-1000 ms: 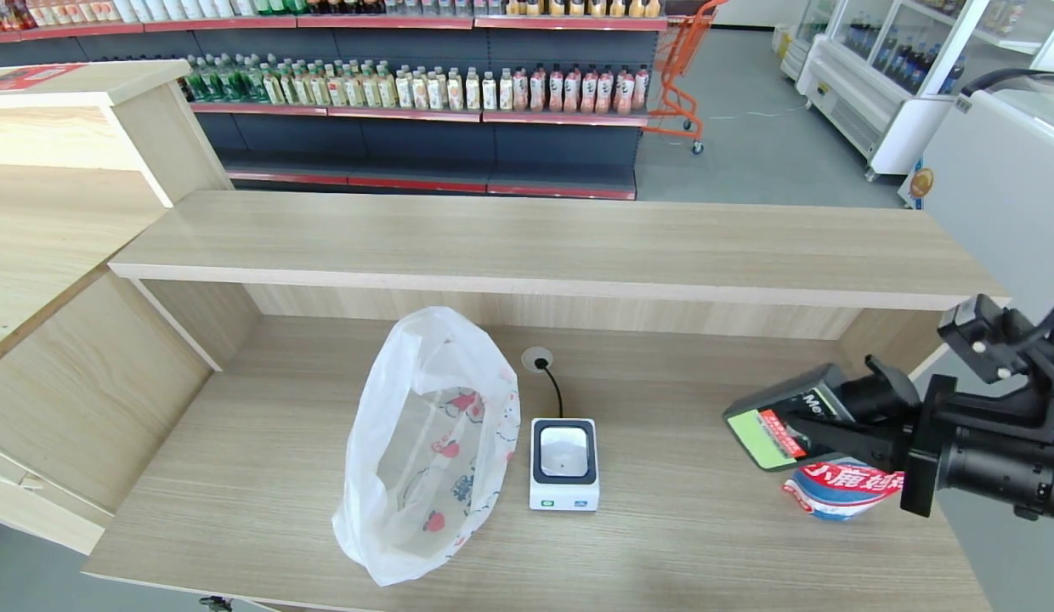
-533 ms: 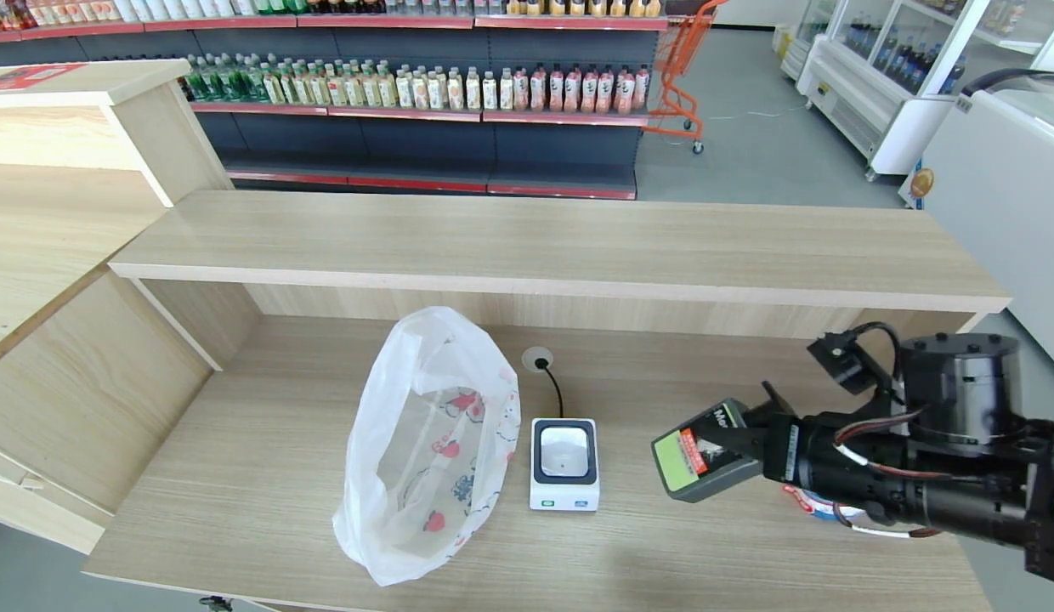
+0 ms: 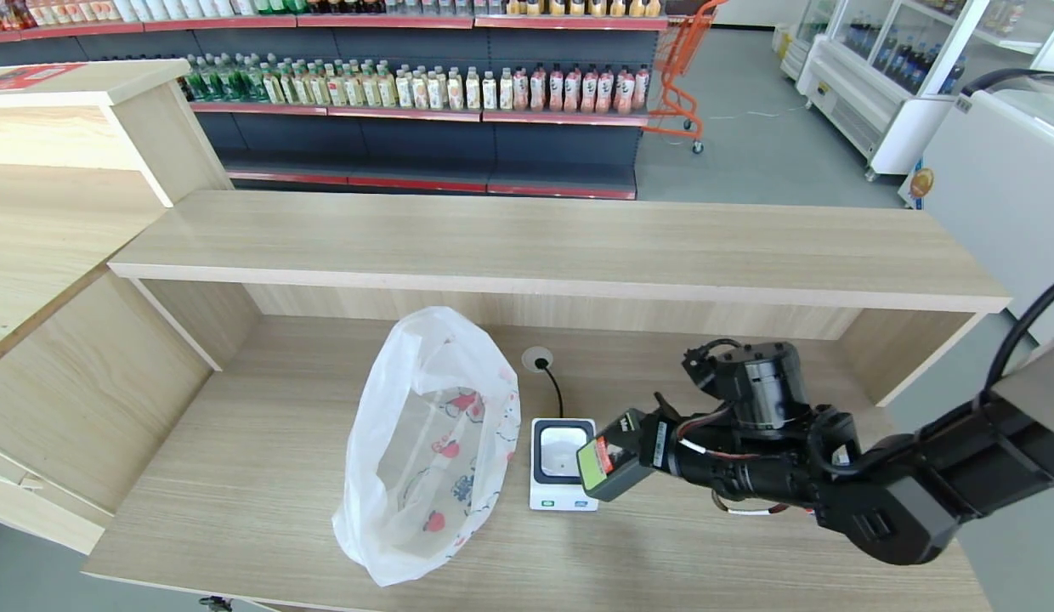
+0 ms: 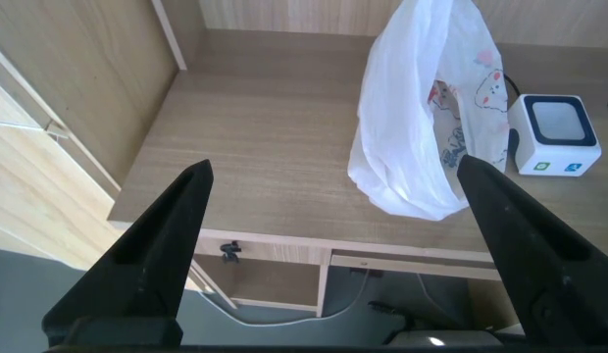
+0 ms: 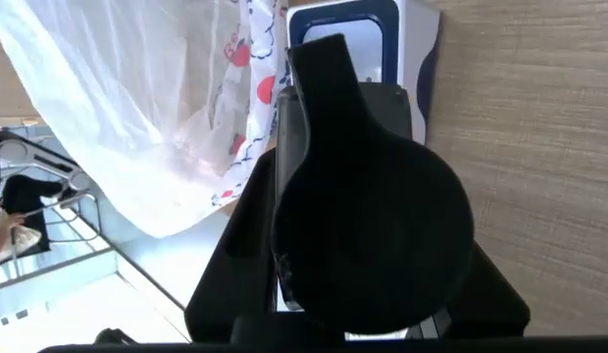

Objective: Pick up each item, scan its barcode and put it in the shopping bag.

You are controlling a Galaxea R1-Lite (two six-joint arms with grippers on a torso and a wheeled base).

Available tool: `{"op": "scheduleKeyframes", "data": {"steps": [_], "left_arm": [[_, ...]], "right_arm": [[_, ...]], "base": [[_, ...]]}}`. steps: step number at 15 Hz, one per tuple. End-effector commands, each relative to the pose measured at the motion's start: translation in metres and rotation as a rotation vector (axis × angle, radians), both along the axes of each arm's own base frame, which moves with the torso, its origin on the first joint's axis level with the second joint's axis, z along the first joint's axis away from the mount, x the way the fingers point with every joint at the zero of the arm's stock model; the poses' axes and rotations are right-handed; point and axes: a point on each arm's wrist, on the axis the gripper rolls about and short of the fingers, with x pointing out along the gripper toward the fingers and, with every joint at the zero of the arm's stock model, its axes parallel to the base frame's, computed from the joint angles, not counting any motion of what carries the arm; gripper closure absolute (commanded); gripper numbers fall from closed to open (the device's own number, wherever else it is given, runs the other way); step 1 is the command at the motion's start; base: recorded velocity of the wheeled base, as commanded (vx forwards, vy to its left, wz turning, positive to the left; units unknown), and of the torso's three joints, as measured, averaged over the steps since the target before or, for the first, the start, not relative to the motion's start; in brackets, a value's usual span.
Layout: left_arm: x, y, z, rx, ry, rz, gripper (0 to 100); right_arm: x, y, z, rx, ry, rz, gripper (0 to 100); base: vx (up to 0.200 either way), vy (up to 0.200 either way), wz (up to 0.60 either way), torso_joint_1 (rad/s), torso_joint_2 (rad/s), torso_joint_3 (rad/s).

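One small box (image 3: 602, 466) clamped in jaws of right gripper (image 3: 631, 450), lifted off table (image 3: 238, 476). Flat rectangular shape, dark grey body, bright green end face with a red label patch; print on upper side too small to read. Green end pointing away from jaws, toward scanner. Box count: one.

Just past tips of those jaws: one barcode scanner (image 3: 563, 459). White housing, dark-framed glass window facing up, two small stickers on near face, one green and one blue. Box overlapping scanner's corner nearest jaws in head view; touching or not, cannot tell. One black cable (image 3: 554, 389) from scanner's far side to one round grommet hole (image 3: 537, 358) in table.

Beyond scanner from right jaws, just beside it: one shopping bag (image 3: 429, 442). Translucent white plastic, red-and-pink cartoon prints, standing on table with mouth open upward. Contents not discernible.

Left gripper (image 4: 333, 169): jaws spread wide, nothing between them, hovering above table's near edge. Ahead of those jaws, off toward right arm's side: same bag (image 4: 422, 108), then scanner (image 4: 554, 132) just beside it.

Right wrist view: dark shape right at camera, gripper or box, cannot tell which. Bag (image 5: 118, 108) and scanner (image 5: 422, 44) past it, side by side.

Behind table: store shelves (image 3: 408, 85) with rows of bottles, one orange shopping cart (image 3: 684, 68).
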Motion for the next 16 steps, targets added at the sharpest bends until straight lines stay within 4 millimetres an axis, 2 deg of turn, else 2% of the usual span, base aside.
{"op": "scheduleKeyframes", "data": {"steps": [1,5,7,12,14,16], "left_arm": [[0.0,0.0,0.0,0.0,0.0,0.0,0],[0.0,0.0,0.0,0.0,0.001,0.0,0],[0.0,0.0,0.0,0.0,0.001,0.0,0],[0.0,0.0,0.0,0.0,0.0,0.0,0],[0.0,0.0,0.0,0.0,0.001,0.001,0],[0.0,0.0,0.0,0.0,0.001,0.0,0]], "right_arm": [[0.013,0.022,-0.021,-0.03,0.016,0.014,100],[0.033,0.047,-0.029,-0.051,-0.033,-0.008,100],[0.035,0.05,-0.038,-0.09,-0.042,0.019,100],[0.043,0.06,-0.04,-0.085,-0.066,0.031,100],[0.042,0.06,-0.036,-0.078,-0.072,0.031,100],[0.033,0.048,-0.018,-0.048,-0.071,0.01,100]], "base": [[0.0,0.0,0.0,0.0,0.0,0.0],[0.0,0.0,0.0,0.0,0.0,0.0],[0.0,0.0,0.0,0.0,0.0,0.0],[0.0,0.0,0.0,0.0,0.0,0.0],[0.0,0.0,0.0,0.0,0.0,0.0],[0.0,0.0,0.0,0.0,0.0,0.0]]}}
